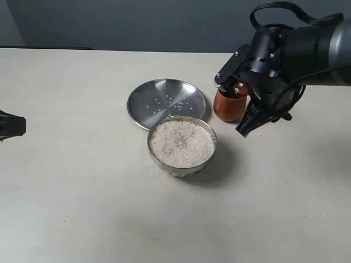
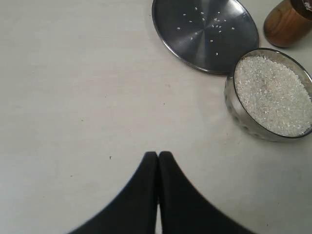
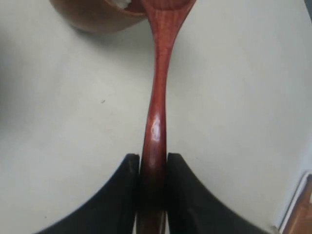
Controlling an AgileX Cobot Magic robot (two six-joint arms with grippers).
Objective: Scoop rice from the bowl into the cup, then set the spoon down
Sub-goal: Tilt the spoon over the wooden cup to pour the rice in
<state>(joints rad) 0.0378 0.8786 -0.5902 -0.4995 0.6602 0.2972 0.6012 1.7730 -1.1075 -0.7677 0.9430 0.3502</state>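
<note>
The right gripper (image 3: 153,158) is closed tight on the handle of the spoon (image 3: 157,87). The spoon's head is held at the rim of the cup (image 3: 92,14), near the bowl (image 1: 164,163) full of rice (image 1: 182,143). It should be tipped slowly, so no grains are spilled. The left gripper (image 2: 158,157) is closed on nothing, well apart.

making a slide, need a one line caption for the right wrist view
Right gripper holds the spoon by its handle, head at the cup rim.
</note>
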